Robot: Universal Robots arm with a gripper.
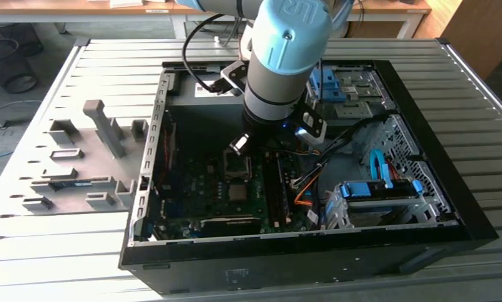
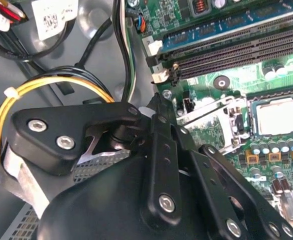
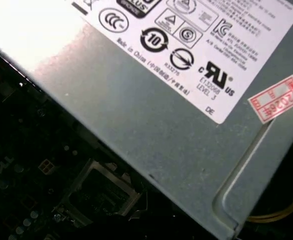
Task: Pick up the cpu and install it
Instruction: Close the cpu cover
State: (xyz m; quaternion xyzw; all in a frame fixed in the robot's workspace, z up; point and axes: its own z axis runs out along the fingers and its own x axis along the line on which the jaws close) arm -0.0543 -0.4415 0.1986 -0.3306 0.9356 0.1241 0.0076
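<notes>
The end effector [image 1: 241, 143] hangs inside the open computer case [image 1: 419, 189], just above the motherboard [image 1: 209, 195] and close to the CPU socket [image 1: 236, 165]. In the exterior view its tip is dark and partly hidden behind the arm; whether its fingers are wide or narrow, or whether they grip anything, cannot be told. In the second wrist view the black linkage of the end effector [image 2: 151, 165] crosses the foreground, and beyond it lies the socket's metal frame [image 2: 211, 125], with a square silver cpu [image 2: 281, 116] lying flat in the socket beside it, near the long memory slots [image 2: 236, 47].

From the exterior view's left to its right: a grey fixture tray [image 1: 75, 163] rests on the slatted counter [image 1: 108, 63], then the case, with the arm [image 1: 280, 56] coming straight down into its middle, wrist vertical. Blue drive brackets [image 1: 377, 189] sit toward the right. In the first wrist view, the grey power supply [image 3: 151, 115] with its label is close by.
</notes>
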